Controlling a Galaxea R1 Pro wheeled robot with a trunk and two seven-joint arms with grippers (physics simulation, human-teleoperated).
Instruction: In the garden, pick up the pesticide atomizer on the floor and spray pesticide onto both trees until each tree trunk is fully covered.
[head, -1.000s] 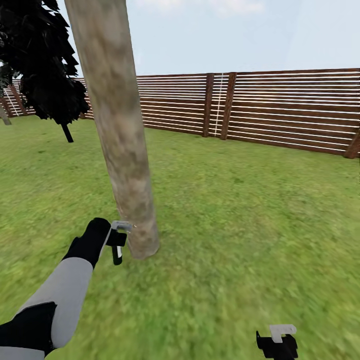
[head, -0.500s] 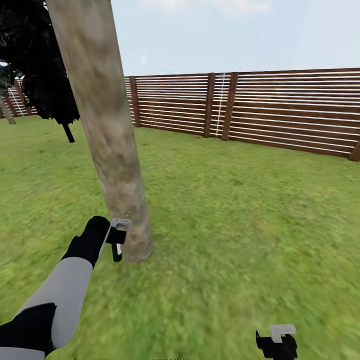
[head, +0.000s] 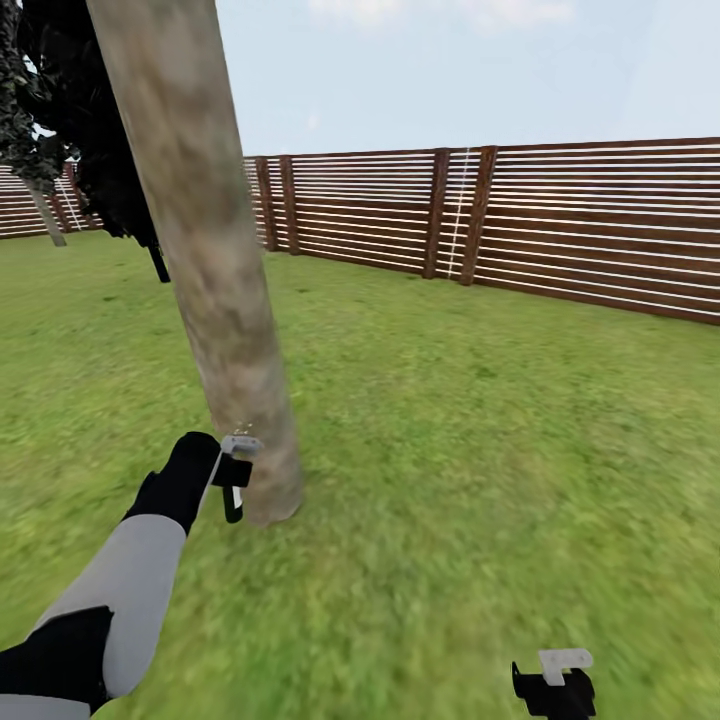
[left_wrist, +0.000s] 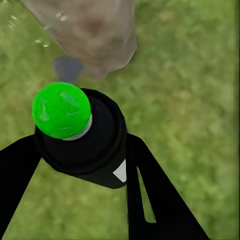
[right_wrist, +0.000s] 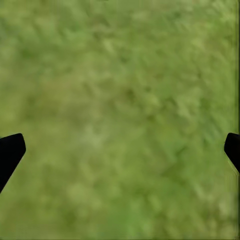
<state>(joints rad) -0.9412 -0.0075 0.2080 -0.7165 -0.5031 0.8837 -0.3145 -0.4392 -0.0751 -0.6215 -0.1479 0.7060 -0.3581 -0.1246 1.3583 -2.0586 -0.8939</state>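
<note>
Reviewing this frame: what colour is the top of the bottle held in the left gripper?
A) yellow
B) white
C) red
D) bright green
D: the left wrist view shows the pesticide atomizer between the left gripper's black fingers, its round top bright green, close to the tree trunk.

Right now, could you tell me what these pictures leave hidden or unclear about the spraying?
- Tree trunk, head view: its upper part and canopy are cut off by the top edge.
- Far side of the trunk: hidden by the trunk itself, so full coverage cannot be judged.
- Pesticide atomizer, left wrist view: its lower body is hidden by its own top and the left gripper.
- Right gripper, head view: cut by the bottom edge.
</note>
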